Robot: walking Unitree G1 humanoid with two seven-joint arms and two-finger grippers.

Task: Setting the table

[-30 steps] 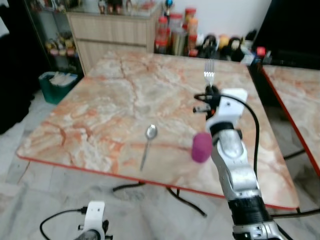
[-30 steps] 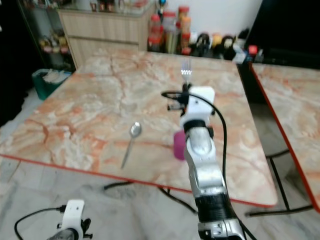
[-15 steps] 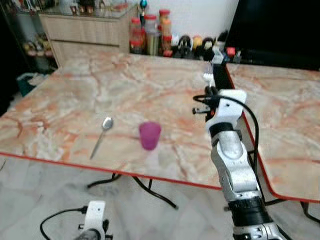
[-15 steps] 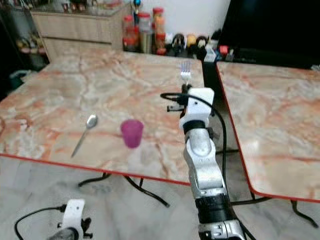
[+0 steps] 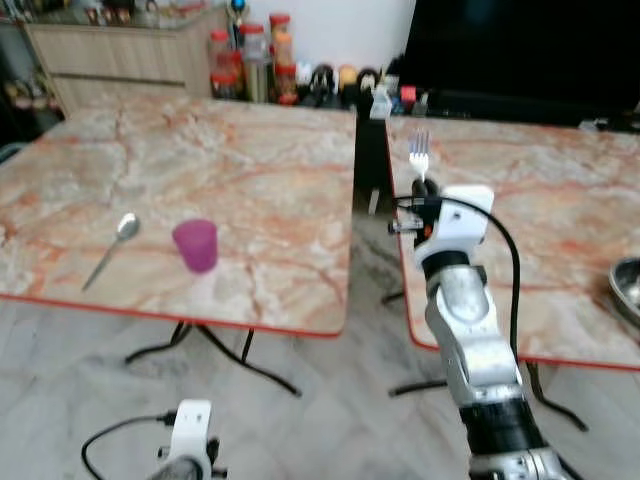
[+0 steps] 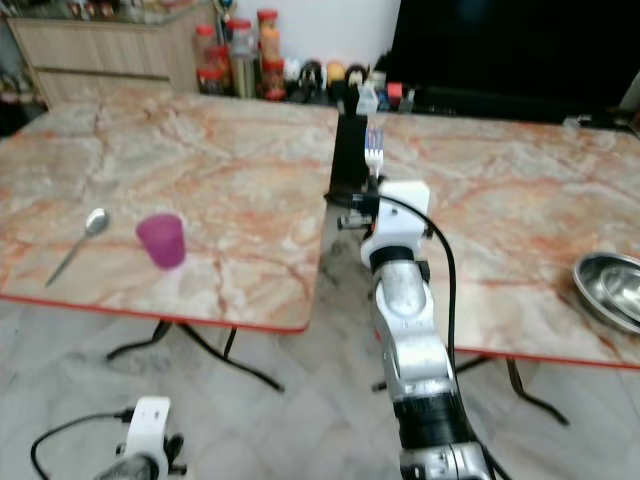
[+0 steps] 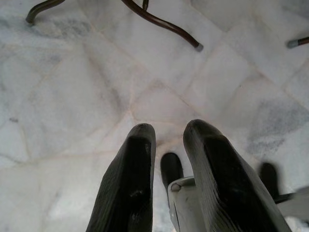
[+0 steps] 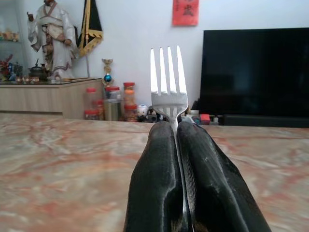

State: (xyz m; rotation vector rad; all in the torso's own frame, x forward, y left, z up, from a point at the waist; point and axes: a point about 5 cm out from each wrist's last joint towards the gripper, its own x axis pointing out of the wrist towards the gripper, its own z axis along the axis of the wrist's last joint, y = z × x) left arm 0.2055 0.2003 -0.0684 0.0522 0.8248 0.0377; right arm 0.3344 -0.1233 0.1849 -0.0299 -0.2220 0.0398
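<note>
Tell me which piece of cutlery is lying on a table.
The spoon, flat on the left table beside the purple cup. The fork stands upright in the right gripper.

The right arm [image 5: 470,340] reaches forward and up, its silver forearm rising to a white wrist. The right gripper [image 8: 175,126] has both black fingers pressed together around a fork [image 8: 167,84] held upright, tines up. The left gripper [image 7: 166,145] hangs low, pointing down, fingers slightly apart.

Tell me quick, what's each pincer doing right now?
Left pincer: open, holding nothing, hanging over the floor.
Right pincer: shut on the fork, tines up.
</note>
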